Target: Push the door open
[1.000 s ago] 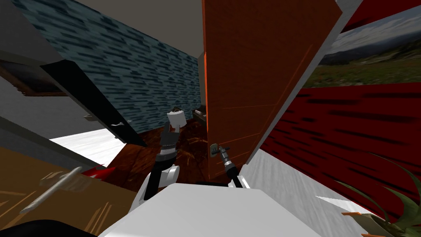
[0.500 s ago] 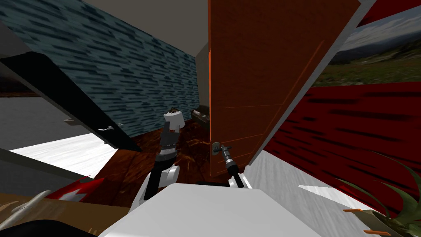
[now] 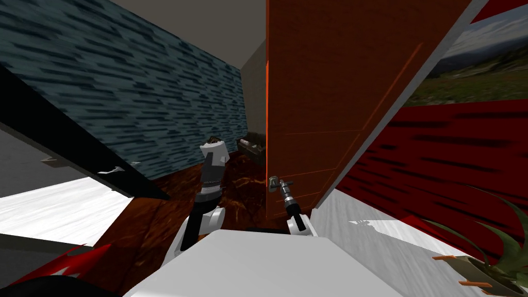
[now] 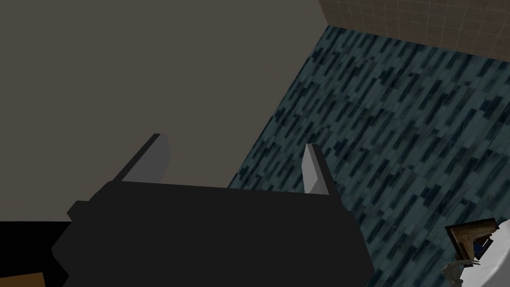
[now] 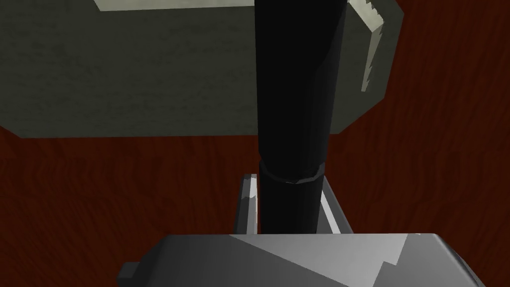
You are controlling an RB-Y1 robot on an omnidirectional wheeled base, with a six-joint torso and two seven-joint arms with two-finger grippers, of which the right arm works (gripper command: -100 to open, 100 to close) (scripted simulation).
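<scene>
Blue-tiled wall upper left, reddish-brown wooden door centre; right gripper clamps its black cylindrical handle; left gripper, just left of centre, spreads wide, empty.

Right gripper clamped on handle; left gripper raised, fingers apart.

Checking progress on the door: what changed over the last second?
The whole view shifted, so I moved; the near edge of the door sits slightly further right. The right gripper stayed shut on the dark handle; the left gripper stayed raised and open.
</scene>
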